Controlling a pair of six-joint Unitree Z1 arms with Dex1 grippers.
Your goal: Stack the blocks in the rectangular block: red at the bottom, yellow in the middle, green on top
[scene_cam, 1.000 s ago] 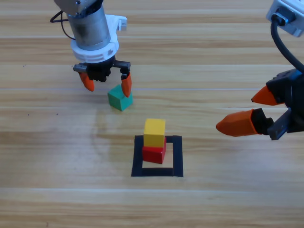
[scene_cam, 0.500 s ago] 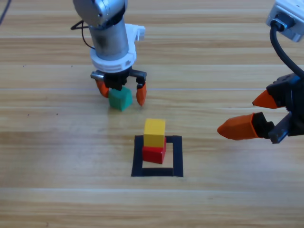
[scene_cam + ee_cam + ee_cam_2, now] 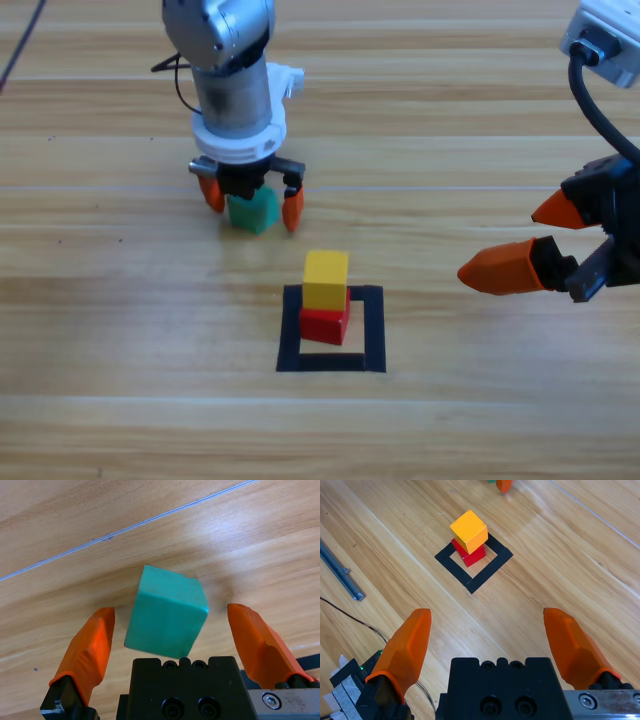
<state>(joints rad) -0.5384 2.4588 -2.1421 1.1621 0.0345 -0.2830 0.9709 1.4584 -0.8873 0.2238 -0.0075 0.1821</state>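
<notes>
The teal-green cube (image 3: 252,212) (image 3: 167,611) rests on the wood up and left of the black tape rectangle (image 3: 372,330) (image 3: 492,566). My left gripper (image 3: 251,206) (image 3: 170,630) is open and straddles it, one orange jaw on each side with a gap to each. Inside the rectangle the yellow cube (image 3: 326,279) (image 3: 469,530) sits on the red cube (image 3: 324,325) (image 3: 470,556), slightly skewed. My right gripper (image 3: 535,242) (image 3: 487,642) hangs open at the right edge, well clear of the stack.
A grey metal bar (image 3: 339,570) and thin cables (image 3: 365,625) lie on the table at the left of the right wrist view. Bare wood surrounds the rectangle on all sides.
My left gripper has travelled right and down from beside the green cube until its jaws sit on both sides of it. The right arm has barely moved.
</notes>
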